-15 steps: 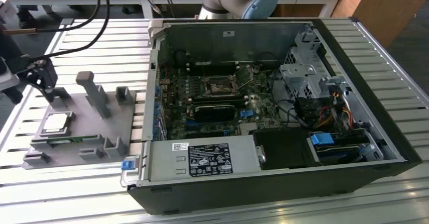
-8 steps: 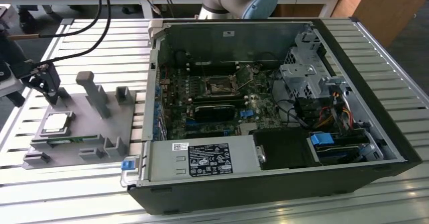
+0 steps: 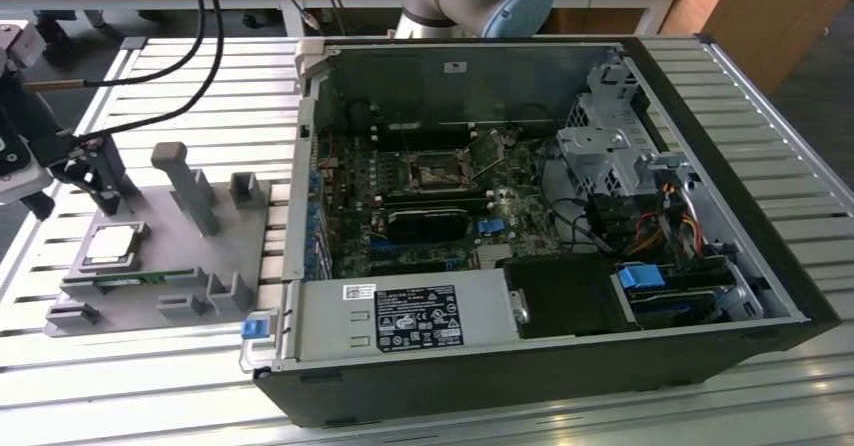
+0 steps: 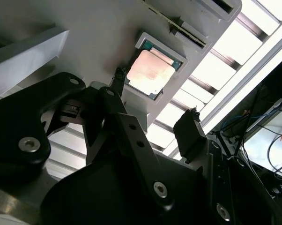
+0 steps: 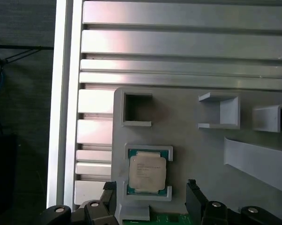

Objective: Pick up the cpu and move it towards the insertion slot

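- Nearest the lens in the second wrist view, the gripper point(image 4: 155, 95) stands released: its two black fingers point(image 4: 190, 131) are spread wide with nothing between them.
- Just past the fingertips, the cpu point(image 4: 150, 72) lies flat, silvery top up, in a square recess of the grey tray point(image 4: 99, 37).
- In the first wrist view, the fingertips flank the cpu's near edge without touching it. This view also brings in a green memory stick point(image 5: 171, 219) seated just beside the cpu's recess, an empty square recess point(image 5: 137, 109) further along the tray, and the slatted metal table point(image 5: 178, 47) beyond.
- From the exterior view, the gripper hangs over the tray's far corner at the exterior view's left, close above the cpu.
- Well apart, towards the exterior view's right, an open computer case point(image 3: 534, 386) lies on the table. Inside it, the insertion slot point(image 3: 438, 171) sits on the motherboard point(image 3: 400, 231), with a power supply point(image 3: 400, 321) at the near wall.
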Controlling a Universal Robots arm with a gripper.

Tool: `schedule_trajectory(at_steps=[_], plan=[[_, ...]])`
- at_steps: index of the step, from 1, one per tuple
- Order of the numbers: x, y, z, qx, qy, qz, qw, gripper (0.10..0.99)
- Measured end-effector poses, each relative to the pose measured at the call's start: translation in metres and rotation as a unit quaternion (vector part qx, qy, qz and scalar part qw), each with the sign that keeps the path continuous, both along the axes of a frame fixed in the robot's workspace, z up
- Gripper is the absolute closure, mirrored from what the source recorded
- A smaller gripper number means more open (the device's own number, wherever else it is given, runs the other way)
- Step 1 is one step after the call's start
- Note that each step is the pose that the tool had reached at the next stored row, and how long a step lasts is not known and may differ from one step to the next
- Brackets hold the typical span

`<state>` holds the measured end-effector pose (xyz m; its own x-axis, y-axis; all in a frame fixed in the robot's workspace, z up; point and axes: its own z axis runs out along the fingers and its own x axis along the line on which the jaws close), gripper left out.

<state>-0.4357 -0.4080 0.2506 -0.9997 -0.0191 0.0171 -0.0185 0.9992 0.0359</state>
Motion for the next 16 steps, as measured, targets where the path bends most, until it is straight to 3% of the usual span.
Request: schedule_trajectory(at_steps=[16], plan=[[-0.0001,-0.001,-0.0174,0.0,0.0,0.0,1.0,0.392]])
